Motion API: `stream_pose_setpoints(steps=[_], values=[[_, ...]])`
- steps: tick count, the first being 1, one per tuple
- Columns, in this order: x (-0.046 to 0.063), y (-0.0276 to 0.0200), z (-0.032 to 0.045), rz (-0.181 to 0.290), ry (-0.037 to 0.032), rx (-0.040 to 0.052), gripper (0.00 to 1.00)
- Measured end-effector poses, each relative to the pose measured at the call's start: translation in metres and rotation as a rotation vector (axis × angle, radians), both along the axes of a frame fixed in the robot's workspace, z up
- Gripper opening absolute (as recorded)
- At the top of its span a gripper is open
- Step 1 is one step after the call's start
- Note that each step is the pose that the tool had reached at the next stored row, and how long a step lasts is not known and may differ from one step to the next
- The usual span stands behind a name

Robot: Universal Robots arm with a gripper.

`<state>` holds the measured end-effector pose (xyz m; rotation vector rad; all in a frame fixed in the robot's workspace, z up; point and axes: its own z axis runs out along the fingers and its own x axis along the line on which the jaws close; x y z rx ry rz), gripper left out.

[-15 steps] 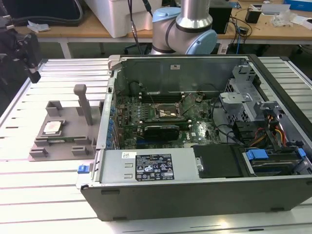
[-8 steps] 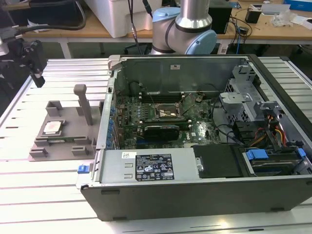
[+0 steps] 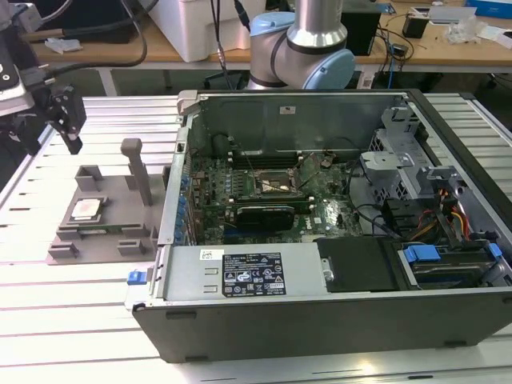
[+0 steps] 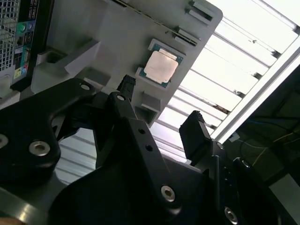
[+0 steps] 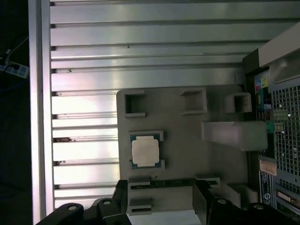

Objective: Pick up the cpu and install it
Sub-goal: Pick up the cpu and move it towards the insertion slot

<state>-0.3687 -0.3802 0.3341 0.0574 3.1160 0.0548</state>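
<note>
Open gripper hanging clear of the cpu in its grey holder
The cpu is lying flat, metal top up, below the gripper and slightly toward the exterior view's right; the fingers are standing wide apart, holding nothing. Being square, it is offering no long axis, its edges running parallel with the holder's

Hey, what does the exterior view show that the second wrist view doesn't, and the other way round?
Exterior view: the motherboard inside the open computer case, and the arm's base behind it. Second wrist view: the claw's spread fingers up close, open and holding nothing. Both: the cpu lying in its grey holder, with the claw apart from it.
</note>
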Motion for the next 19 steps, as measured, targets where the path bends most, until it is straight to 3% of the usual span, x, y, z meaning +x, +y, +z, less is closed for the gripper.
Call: stream_pose_setpoints(steps=[1,6,7,13,19], values=[[0.000,0.0002,-0.0019,0.003,0.0000,-0.0031,0.66],[0.000,0.0029,-0.0066,0.044,-0.0001,-0.0371,0.66],[0.000,0.0042,-0.0080,0.048,0.0000,-0.0394,0.66],[-0.003,0.0150,-0.0204,0.058,-0.0002,-0.0410,0.66],[-0.015,0.0156,-0.0336,0.058,-0.0003,-0.0410,0.66]])
